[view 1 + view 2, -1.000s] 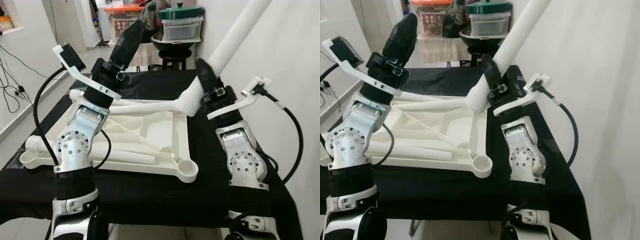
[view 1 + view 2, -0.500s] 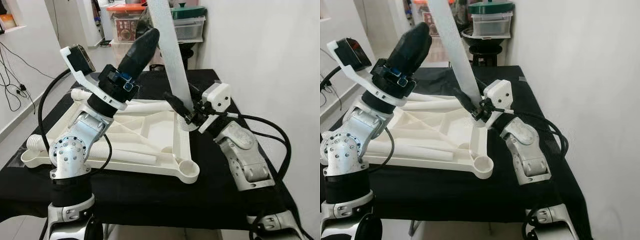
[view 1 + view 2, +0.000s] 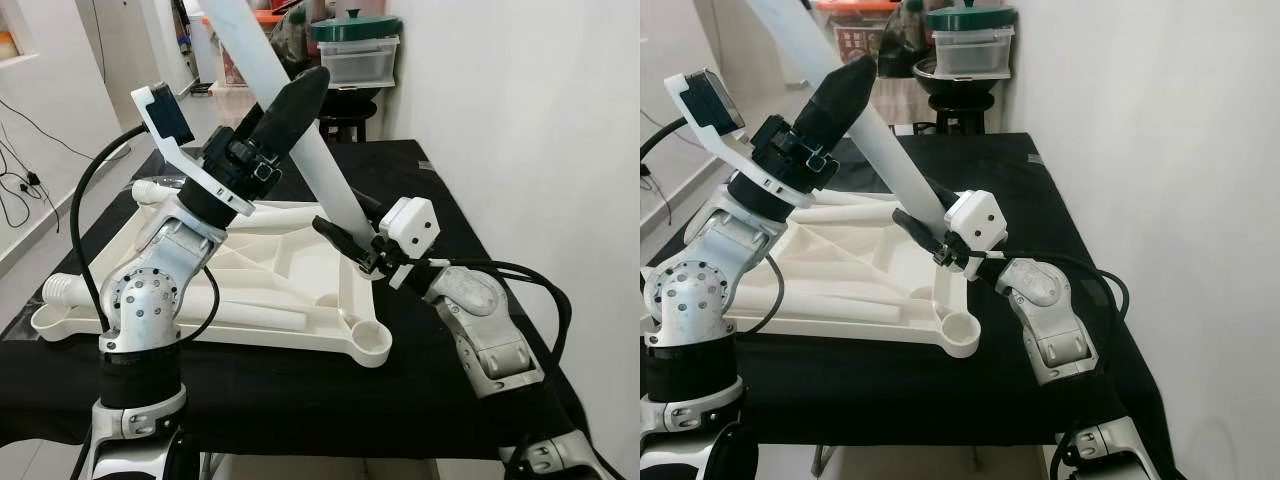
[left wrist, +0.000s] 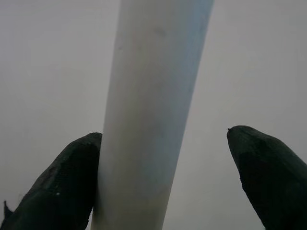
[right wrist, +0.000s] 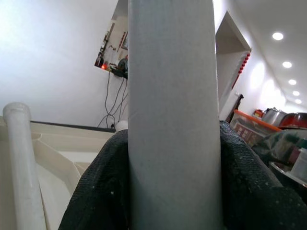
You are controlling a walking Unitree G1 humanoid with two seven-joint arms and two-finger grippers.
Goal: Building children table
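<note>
Leg tilted further left, right fingers clamped.

Tabletop on table, leg above

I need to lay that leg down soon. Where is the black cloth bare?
Bare cloth runs along the near edge before the tabletop, and behind it at the far edge. Crowded: the right strip holds the right pincer gripping the leg.

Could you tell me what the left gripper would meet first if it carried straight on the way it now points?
Probably the white table leg: it already stands between the left gripper's open fingers, touching one. Past it the way looks free.
</note>
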